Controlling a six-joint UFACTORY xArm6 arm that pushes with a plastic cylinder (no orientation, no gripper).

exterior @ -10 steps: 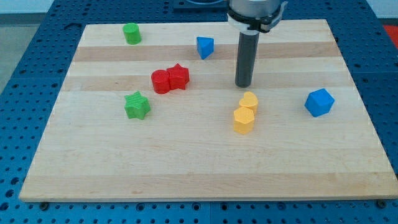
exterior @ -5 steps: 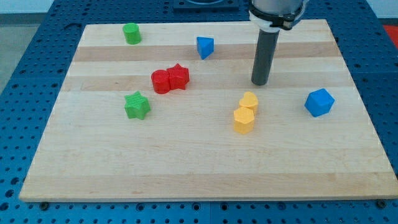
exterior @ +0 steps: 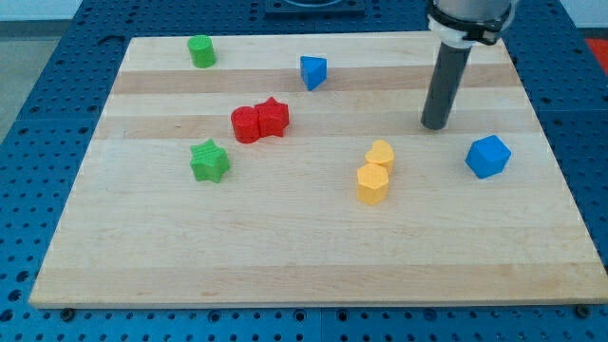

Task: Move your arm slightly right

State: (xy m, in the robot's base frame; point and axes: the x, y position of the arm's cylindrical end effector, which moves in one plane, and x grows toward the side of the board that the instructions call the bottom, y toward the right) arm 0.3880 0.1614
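Observation:
My tip (exterior: 435, 125) rests on the wooden board (exterior: 285, 247) at the upper right. It stands apart from every block. The blue cube-like block (exterior: 488, 157) lies a short way to its lower right. The yellow heart block (exterior: 380, 154) and the yellow hexagonal block (exterior: 371, 183), touching each other, lie to its lower left.
A red round block (exterior: 245, 124) and a red star block (exterior: 273, 117) touch at centre left. A green star block (exterior: 210, 161) is below them. A green round block (exterior: 200, 50) sits at top left. A blue triangular block (exterior: 313, 71) is at top centre.
My tip has slid steadily towards the view's right, from above the yellow blocks to nearer the blue cube-like block. No block has moved.

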